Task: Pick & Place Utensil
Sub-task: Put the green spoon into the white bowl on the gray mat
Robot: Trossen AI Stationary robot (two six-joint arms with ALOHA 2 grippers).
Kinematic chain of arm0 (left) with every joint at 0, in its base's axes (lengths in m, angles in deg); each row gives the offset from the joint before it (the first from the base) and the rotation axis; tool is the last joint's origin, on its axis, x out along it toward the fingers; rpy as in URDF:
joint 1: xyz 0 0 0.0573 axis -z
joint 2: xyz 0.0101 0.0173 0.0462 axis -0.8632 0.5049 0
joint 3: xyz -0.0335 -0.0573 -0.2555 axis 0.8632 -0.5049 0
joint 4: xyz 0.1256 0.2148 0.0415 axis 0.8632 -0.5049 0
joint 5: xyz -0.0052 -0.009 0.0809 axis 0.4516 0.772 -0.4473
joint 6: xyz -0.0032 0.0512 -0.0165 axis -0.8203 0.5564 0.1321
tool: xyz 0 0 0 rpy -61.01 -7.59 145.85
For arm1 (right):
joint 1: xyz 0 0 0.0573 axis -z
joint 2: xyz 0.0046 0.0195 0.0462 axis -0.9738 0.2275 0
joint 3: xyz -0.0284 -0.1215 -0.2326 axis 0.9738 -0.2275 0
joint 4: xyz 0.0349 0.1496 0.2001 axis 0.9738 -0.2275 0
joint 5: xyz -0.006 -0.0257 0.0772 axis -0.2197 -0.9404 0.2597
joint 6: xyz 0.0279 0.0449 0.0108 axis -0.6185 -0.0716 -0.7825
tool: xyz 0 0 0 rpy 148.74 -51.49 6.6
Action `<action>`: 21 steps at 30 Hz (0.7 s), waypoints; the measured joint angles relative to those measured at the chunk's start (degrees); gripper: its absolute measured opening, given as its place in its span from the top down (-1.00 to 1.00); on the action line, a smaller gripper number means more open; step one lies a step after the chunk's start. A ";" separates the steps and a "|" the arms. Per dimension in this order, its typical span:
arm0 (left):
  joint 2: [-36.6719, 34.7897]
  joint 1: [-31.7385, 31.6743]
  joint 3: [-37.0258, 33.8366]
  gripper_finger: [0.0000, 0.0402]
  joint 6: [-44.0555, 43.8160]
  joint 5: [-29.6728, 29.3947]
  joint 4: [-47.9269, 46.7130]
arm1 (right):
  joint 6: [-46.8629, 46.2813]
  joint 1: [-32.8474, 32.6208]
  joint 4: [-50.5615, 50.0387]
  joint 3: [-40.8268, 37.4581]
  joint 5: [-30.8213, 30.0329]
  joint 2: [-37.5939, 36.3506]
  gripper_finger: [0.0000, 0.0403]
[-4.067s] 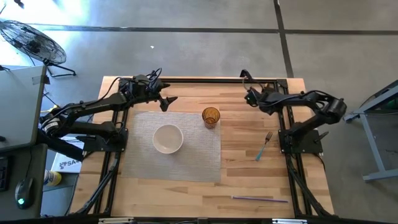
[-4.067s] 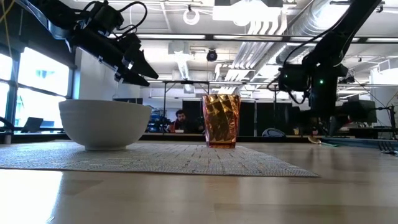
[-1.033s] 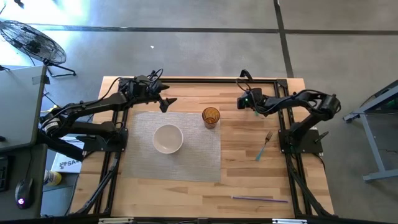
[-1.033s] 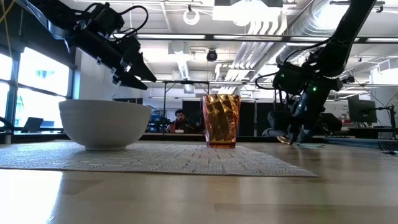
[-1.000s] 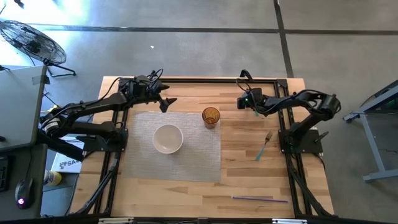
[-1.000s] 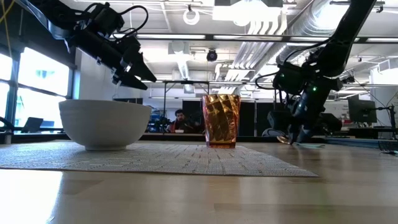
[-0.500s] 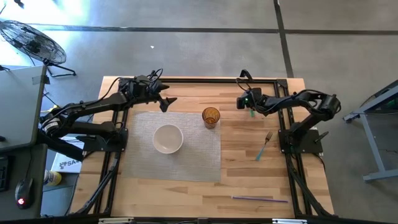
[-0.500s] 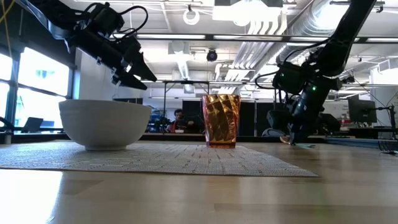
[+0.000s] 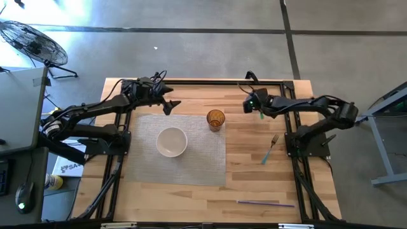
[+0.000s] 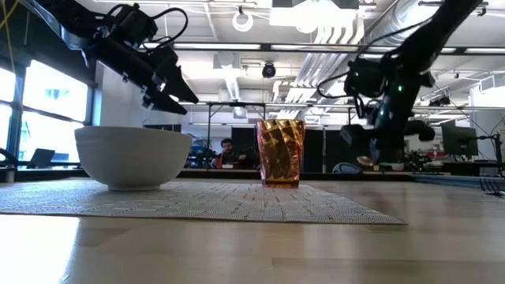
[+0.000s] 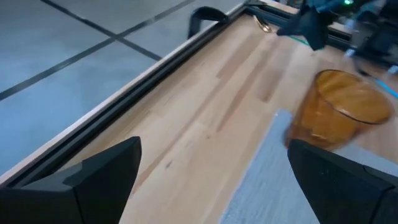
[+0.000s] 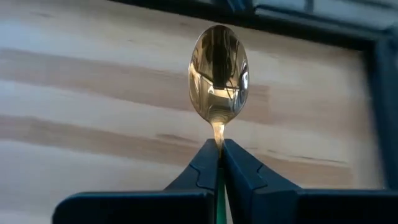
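My right gripper [image 9: 254, 104] hovers over the table's far right part, behind and to the right of the amber cup [image 9: 215, 119], and is shut on a spoon with a gold bowl [image 12: 217, 71]. A white bowl [image 9: 172, 141] rests on the grey placemat [image 9: 191, 159]. The cup stands at the mat's far right corner. My left gripper [image 9: 170, 105] hangs open above the mat's far edge, its fingers wide apart [image 11: 211, 180] and touching nothing. My right gripper pinches the spoon's neck [image 12: 217, 132] just behind the gold bowl, between its two fingertips. The fingers run along the spoon, whose green handle [image 12: 219, 186] goes back between them. The gripper slants down from above. The spoon's bowl [image 10: 364, 161] hangs clear of the table.
A fork with a teal handle [image 9: 269, 149] lies on the wood to the right of the mat. A thin purple utensil [image 9: 266, 203] lies near the front edge. A black frame rail [image 9: 210, 81] runs along the far edge. Bare wood lies in front of the mat.
My right gripper has shut on the spoon at the table's far right and then risen, lifting the spoon off the wood. Its arm has stretched out toward the table's middle. The left arm has kept still.
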State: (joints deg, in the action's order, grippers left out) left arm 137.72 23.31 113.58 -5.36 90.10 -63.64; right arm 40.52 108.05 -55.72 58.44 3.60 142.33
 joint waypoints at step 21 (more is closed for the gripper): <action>-18.61 0.00 1.13 -0.99 5.92 8.36 -15.55 | 7.15 -27.28 -19.37 40.46 -11.90 5.66 0.99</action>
State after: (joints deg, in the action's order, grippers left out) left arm 119.11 23.31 114.71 0.57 98.45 -79.18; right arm 47.67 80.77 -75.08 98.91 -8.29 148.00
